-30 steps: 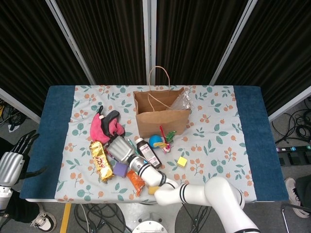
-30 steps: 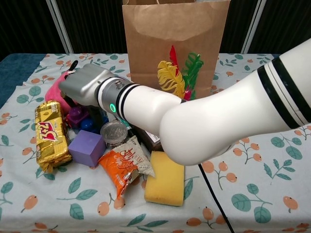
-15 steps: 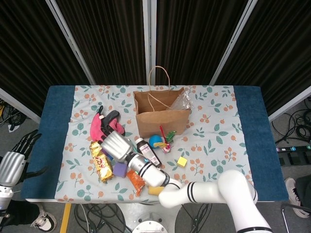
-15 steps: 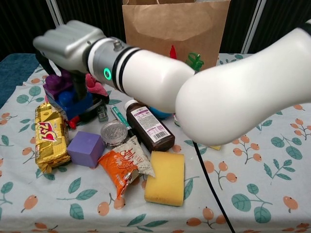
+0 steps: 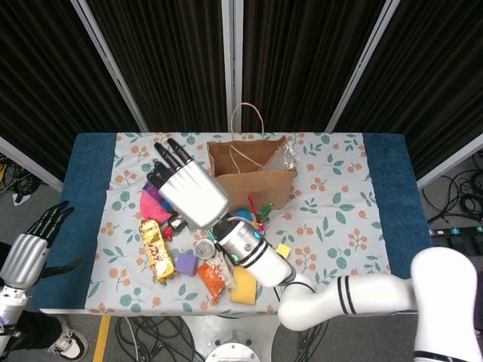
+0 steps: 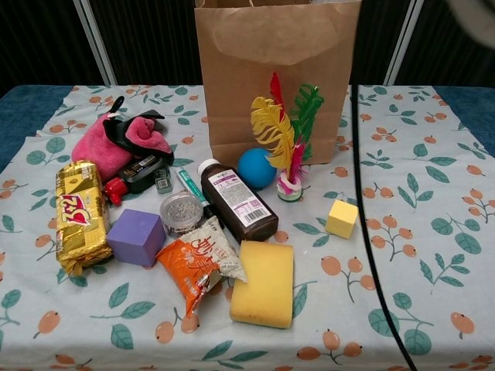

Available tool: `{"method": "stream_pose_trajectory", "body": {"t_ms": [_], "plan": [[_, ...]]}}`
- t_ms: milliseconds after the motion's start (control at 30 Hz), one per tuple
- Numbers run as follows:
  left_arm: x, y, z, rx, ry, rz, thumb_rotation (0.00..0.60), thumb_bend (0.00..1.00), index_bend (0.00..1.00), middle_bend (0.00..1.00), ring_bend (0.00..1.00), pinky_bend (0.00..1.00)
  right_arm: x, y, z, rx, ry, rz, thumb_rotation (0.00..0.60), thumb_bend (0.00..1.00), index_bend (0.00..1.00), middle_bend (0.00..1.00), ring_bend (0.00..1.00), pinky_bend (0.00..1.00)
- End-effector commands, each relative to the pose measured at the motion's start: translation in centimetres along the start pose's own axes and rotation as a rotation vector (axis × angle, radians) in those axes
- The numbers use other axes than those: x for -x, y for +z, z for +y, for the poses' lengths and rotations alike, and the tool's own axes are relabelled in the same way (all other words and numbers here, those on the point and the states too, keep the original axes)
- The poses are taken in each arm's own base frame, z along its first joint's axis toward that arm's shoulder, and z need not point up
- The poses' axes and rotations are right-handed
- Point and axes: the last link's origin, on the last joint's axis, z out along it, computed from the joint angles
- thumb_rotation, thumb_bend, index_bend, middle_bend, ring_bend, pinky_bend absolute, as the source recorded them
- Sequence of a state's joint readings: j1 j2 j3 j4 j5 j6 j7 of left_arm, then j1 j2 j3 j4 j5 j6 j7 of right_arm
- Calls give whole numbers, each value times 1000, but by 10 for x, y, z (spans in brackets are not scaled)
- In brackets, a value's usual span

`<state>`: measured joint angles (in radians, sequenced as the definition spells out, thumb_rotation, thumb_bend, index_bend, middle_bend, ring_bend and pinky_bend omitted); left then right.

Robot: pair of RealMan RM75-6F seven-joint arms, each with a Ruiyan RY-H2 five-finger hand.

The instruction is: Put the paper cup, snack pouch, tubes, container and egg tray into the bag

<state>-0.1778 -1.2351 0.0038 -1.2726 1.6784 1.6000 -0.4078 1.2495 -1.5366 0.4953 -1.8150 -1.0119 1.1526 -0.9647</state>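
Observation:
The brown paper bag (image 5: 253,179) (image 6: 278,69) stands open at mid-table, with clear plastic (image 5: 283,157) poking from its right corner. My right hand (image 5: 189,188) is raised high over the table's left part, back to the camera, fingers pointing up, palm hidden. The blue and purple toy blocks it lifted are gone from the table in the chest view. An orange snack pouch (image 6: 199,263), a round silver-lidded container (image 6: 181,210) and a green tube (image 6: 189,185) lie in front of the bag. My left hand (image 5: 34,243) hangs open off the table's left edge.
Around the pouch lie a gold snack pack (image 6: 77,216), purple cube (image 6: 138,236), yellow sponge (image 6: 263,282), brown bottle (image 6: 236,199), blue ball (image 6: 256,168), feather toy (image 6: 282,139), yellow cube (image 6: 341,219) and pink cloth (image 6: 116,143). A black cable (image 6: 360,193) hangs across the chest view.
My right hand closed on the toy blocks left of the bottle, lifted them off the table and rose out of the chest view. The left hand barely moved.

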Motion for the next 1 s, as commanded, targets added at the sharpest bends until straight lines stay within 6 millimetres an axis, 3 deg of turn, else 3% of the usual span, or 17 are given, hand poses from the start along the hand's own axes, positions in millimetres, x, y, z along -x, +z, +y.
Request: {"method": "stream_pose_trajectory", "body": {"t_ms": [33,167,300,500,767,1000], "plan": [[0,1,3,11,2,-1,600,31,97,144,109,260,-32,-14,40,112,-55,61,600,113,564,449,144,181],[2,2,8,30,8,-11,600,31,97,144,109,260,-44,-30,73,204,-95,79,600,116,563,448,144,182],[3,2,12,41,12,-19,600,31,97,144,109,260,-43,-46,100,290,-123,71,600,117,563,445,148,184],[4,5,18,63,25,-30,600,30,97,144,109,260,-21,-61,135,387,-113,23,600,133,563,444,156,186],[5,15,31,87,19,-11,600,31,97,144,109,260,19,-54,148,427,-85,-29,600,146,573,438,156,190],[7,16,29,77,22,-17,600,31,97,144,109,260,37,-47,144,431,-96,-48,600,146,573,438,156,190]]}}
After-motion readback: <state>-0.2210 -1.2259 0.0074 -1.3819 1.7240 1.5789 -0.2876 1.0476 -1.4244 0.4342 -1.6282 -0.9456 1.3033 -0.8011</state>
